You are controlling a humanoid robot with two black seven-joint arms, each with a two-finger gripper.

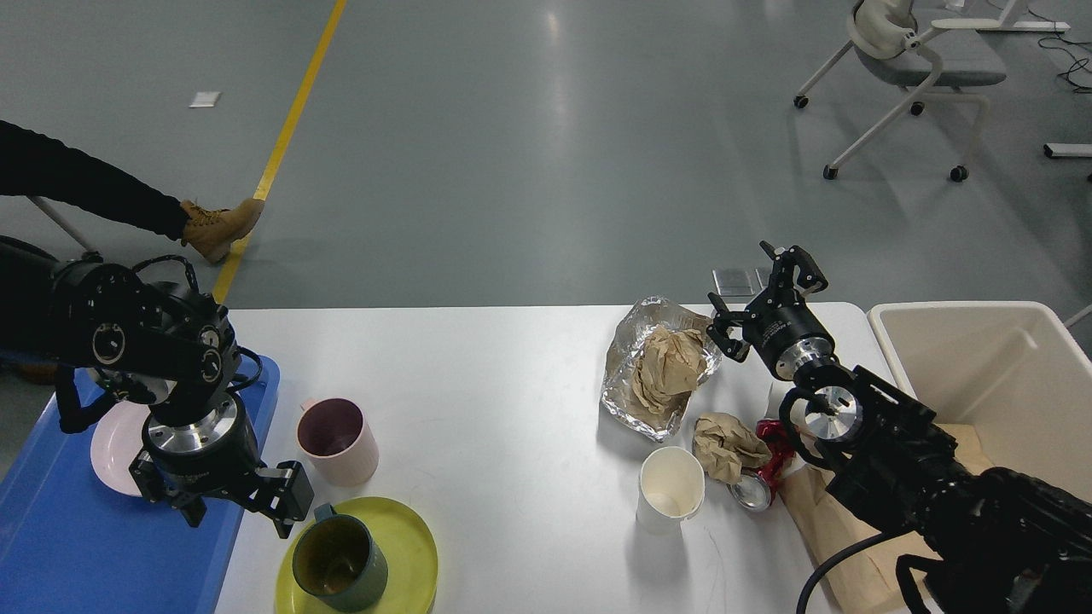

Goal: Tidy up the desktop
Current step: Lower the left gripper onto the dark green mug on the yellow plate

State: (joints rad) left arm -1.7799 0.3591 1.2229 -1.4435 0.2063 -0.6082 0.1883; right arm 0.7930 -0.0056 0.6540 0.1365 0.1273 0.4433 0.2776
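The white desktop (495, 384) spans the view. My left gripper (239, 510) is open and points down at the blue tray's right edge, just left of a dark green mug (339, 563) standing on a yellow plate (409, 546). A pink mug (337, 439) stands just right of the left wrist. My right gripper (762, 300) is open and empty beside a foil sheet (627, 401) that holds crumpled brown paper (670, 362). A second paper wad (725, 443), a crushed red can (762, 477) and a white paper cup (671, 490) lie below it.
A blue tray (51, 537) at the left holds a pink plate (111, 443), partly hidden by my left arm. A cream bin (981, 367) stands at the right edge. A brown paper bag (823, 533) lies under my right arm. A person's legs are beyond the table at the left.
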